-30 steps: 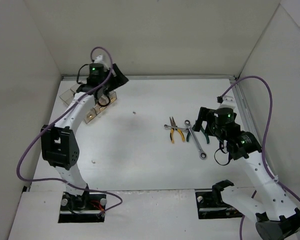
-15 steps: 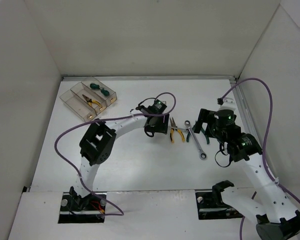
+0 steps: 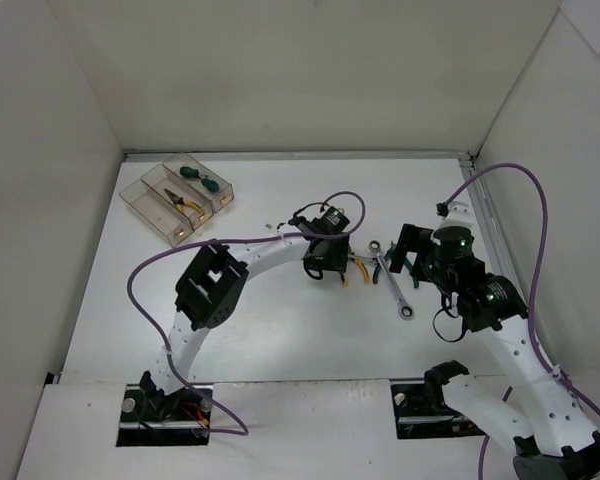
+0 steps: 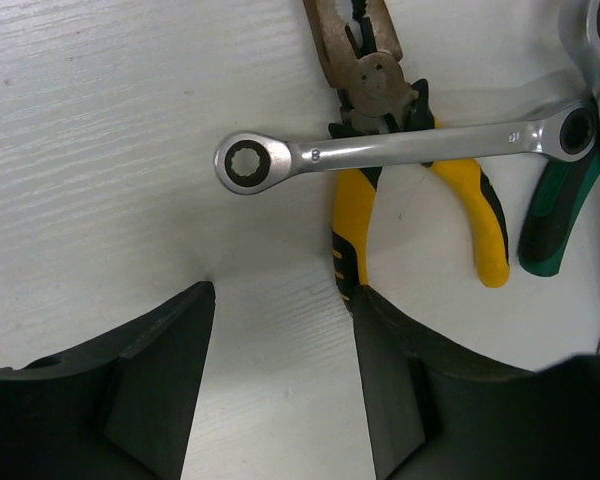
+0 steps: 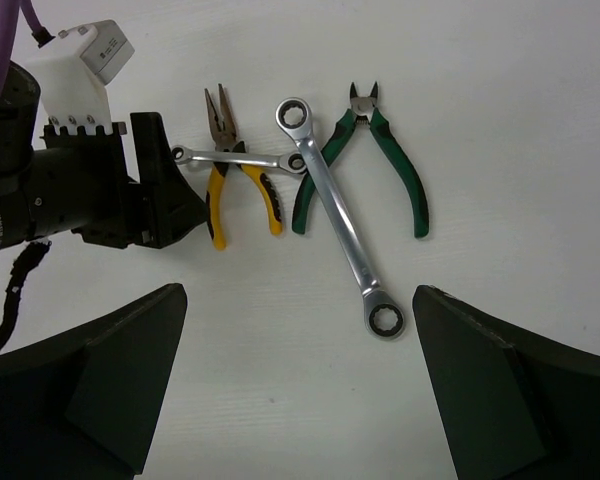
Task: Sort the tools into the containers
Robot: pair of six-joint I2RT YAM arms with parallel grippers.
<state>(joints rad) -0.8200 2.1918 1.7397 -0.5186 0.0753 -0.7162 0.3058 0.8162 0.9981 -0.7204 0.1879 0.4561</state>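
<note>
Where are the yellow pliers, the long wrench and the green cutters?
yellow pliers (image 5: 214, 205), right wrist view, left yellow handle.
long wrench (image 5: 338, 225), right wrist view, middle of its shaft.
green cutters (image 5: 367, 118), right wrist view, by the pivot.

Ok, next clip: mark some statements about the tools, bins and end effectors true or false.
1. A small wrench lies across the yellow pliers. True.
2. The left end effector is shut on those pliers. False: it is open and holds nothing.
3. The right end effector is open. True.
4. All three containers are empty. False: one holds another pair of pliers, and one holds green-handled tools.
</note>
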